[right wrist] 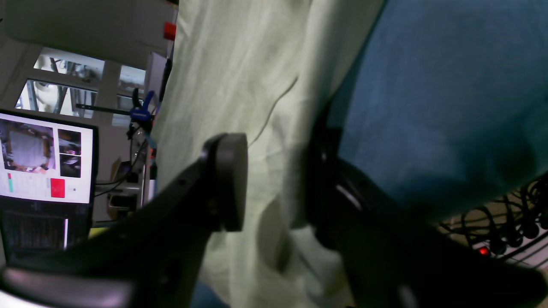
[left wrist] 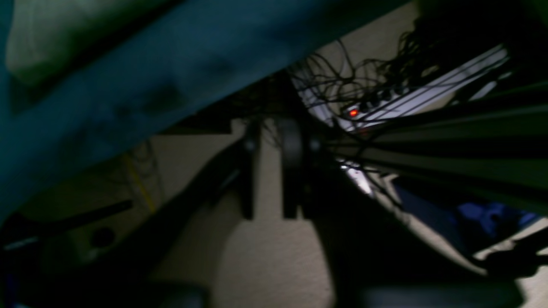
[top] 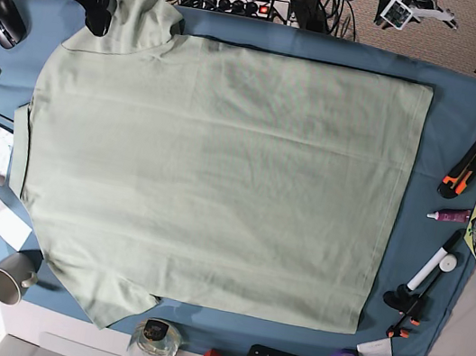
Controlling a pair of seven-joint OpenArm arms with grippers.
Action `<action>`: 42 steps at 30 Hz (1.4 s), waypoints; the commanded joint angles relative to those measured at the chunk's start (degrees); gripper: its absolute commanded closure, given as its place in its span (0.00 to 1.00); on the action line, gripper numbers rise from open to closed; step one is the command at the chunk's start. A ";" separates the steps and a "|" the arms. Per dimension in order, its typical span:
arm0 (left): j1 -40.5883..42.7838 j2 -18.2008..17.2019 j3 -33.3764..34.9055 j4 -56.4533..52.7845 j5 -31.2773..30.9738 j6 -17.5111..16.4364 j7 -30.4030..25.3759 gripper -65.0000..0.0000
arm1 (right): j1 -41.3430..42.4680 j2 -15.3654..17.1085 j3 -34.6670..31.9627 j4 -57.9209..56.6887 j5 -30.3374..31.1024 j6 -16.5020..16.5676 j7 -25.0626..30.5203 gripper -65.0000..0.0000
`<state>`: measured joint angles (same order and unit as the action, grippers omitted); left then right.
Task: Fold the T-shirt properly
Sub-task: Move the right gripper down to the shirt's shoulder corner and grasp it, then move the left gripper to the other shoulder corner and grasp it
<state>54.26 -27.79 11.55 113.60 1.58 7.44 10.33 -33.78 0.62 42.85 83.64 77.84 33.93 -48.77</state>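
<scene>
Lying flat on blue cloth: T-shirt, back up.

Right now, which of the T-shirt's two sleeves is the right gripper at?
The sleeve at the table's far edge, beside the right gripper; the other sleeve, by the glass jar, has no gripper near.

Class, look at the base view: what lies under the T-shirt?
The blue table cloth shows around the spread T-shirt, so it lies beneath. Anything else under the shirt is covered.

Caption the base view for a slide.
T-shirt spread flat on the blue table cloth, right gripper at its top-left sleeve, tools along the edges.
</scene>
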 commanded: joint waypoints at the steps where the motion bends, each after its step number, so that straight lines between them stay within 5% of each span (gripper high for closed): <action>1: 0.79 -0.31 -0.09 0.68 0.90 0.22 -1.09 0.76 | -0.85 -0.13 -0.48 -0.24 -5.81 -2.54 -3.02 0.72; 5: 0.26 -0.28 -0.11 0.68 1.68 0.42 -0.17 0.72 | -0.83 -0.11 -0.48 -0.24 -7.65 -2.51 -3.04 1.00; 12: -5.62 -0.33 -0.92 0.70 -0.92 3.39 11.65 0.71 | -0.83 0.20 -0.48 -0.24 -8.94 -2.47 -2.80 1.00; 26: -4.37 -0.26 -25.99 12.46 -32.09 -11.54 20.17 0.71 | -0.83 0.20 -0.48 -0.24 -10.45 -2.45 -2.62 1.00; 35: -7.58 1.16 -33.83 6.60 -46.80 -14.19 23.78 0.72 | -0.81 0.37 -0.48 -0.24 -10.38 -2.45 -2.60 1.00; 42: -11.56 1.42 -34.62 -0.11 -51.45 -15.04 24.65 0.72 | -0.81 0.92 -0.48 -0.24 -10.36 -2.45 -2.51 1.00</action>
<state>42.46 -25.74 -22.61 112.71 -48.95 -7.20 35.81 -33.65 1.23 42.57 83.64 72.66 34.04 -48.16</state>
